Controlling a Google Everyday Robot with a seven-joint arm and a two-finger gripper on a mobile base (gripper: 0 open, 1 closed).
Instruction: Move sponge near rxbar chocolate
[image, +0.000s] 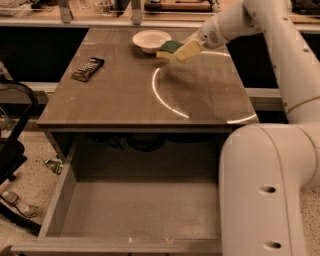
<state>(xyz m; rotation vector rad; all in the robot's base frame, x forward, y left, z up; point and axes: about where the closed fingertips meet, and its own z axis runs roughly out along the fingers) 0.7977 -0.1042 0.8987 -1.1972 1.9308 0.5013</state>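
Note:
The sponge (169, 48), yellow with a dark green top, is held in my gripper (178, 52) just above the table, right beside the white bowl. The gripper's pale fingers (188, 49) are shut on the sponge's right end. The rxbar chocolate (87, 69), a dark flat bar with pale print, lies on the table's left side, well to the left of the sponge and nearer the front. My arm reaches in from the upper right.
A white bowl (151, 40) stands at the table's back centre, touching or just behind the sponge. The brown table (125, 100) has an open grey drawer (140, 210) below its front edge. My robot body (265, 190) fills the lower right. A dark chair (12, 150) stands at left.

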